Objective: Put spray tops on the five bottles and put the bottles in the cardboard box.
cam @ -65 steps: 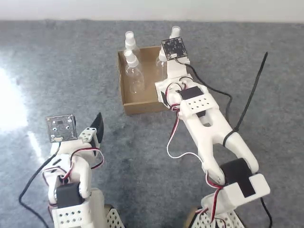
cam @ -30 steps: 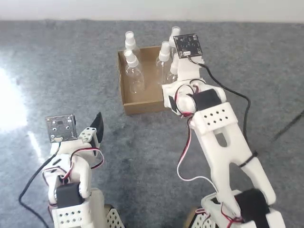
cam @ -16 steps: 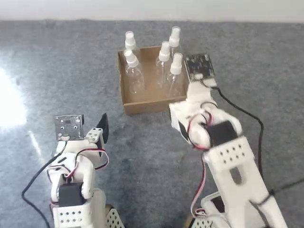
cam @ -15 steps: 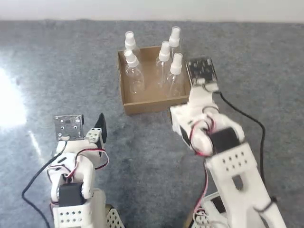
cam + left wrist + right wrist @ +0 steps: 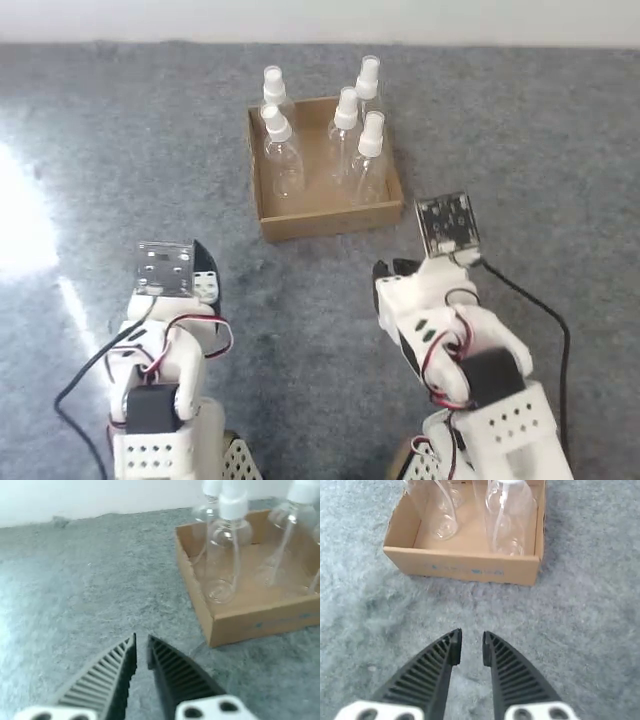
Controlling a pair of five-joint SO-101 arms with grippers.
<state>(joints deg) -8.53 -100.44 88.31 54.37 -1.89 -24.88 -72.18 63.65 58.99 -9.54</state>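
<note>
The cardboard box (image 5: 322, 222) stands at the back middle of the grey table, and several clear bottles (image 5: 277, 135) with white spray tops (image 5: 371, 126) stand upright inside it. Both arms sit folded near the front. My left gripper (image 5: 203, 262) is shut and holds nothing, well short of the box's left corner (image 5: 210, 630); its wrist view shows a bottle (image 5: 223, 555) behind the box wall. My right gripper (image 5: 471, 637) is shut too, with only a thin slit between its fingers, and hangs over bare table in front of the box wall (image 5: 465, 570). Clear bottles (image 5: 505, 515) stand behind that wall.
Grey speckled table (image 5: 520, 150) surrounds the box on all sides, with open room between the box and both arm bases. A pale wall (image 5: 320, 20) runs along the far edge. A black cable (image 5: 545, 310) trails beside the right arm.
My right arm has drawn back from the box to the near side, leaving the bottle standing in the box. My left hand has turned a little in place.
</note>
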